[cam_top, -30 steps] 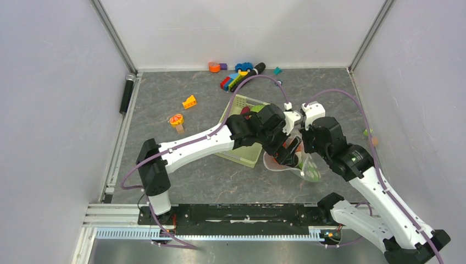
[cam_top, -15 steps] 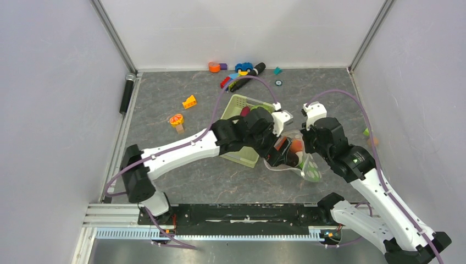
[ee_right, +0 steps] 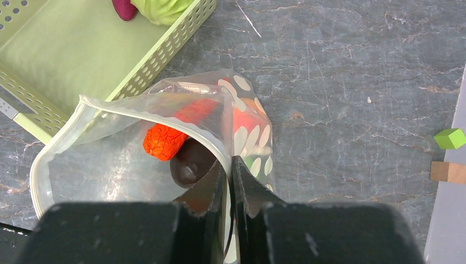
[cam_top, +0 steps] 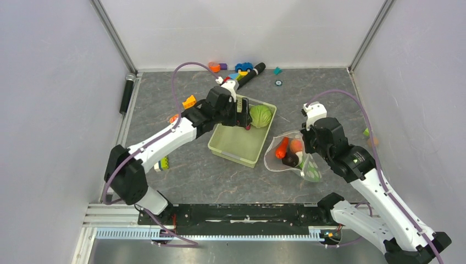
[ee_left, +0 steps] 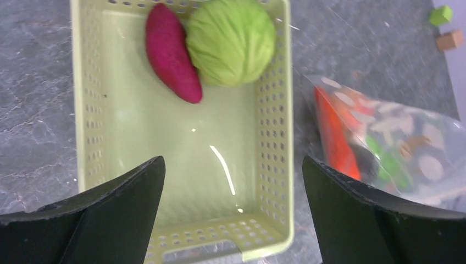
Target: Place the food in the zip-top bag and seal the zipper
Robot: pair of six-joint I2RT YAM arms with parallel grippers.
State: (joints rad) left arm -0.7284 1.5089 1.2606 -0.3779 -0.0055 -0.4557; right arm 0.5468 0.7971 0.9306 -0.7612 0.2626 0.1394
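left gripper [ee_left: 232, 162]: jaws wide, holding nothing, hovering over the basket [ee_left: 275, 137]
right gripper [ee_right: 229, 165]: jaws narrow, pinching the bag [ee_right: 110, 159] at its rim
bag: on the table [cam_top: 209, 176], just right of the basket, mouth held open towards the basket
zipper [ee_right: 226, 129]: pale strip round the open mouth, not sealed; the right fingers clamp on it
carrot [ee_right: 165, 140]: inside the bag, near the mouth
dark ball [ee_right: 189, 165]: inside the bag, touching the carrot, just beside the right fingertips
peach [cam_top: 297, 145]: inside the bag, beside the carrot
green piece [cam_top: 312, 173]: at the bag's near end, shape unclear through the plastic
cabbage [ee_left: 231, 41]: in the basket's far corner
eggplant [ee_left: 173, 52]: in the basket, lying against the cabbage's left side
basket floor: otherwise bare
blocks [cam_top: 242, 69]: scattered along the back wall, well apart from the bag
green cube [ee_right: 450, 137]: at the table's right edge, next to a brown one
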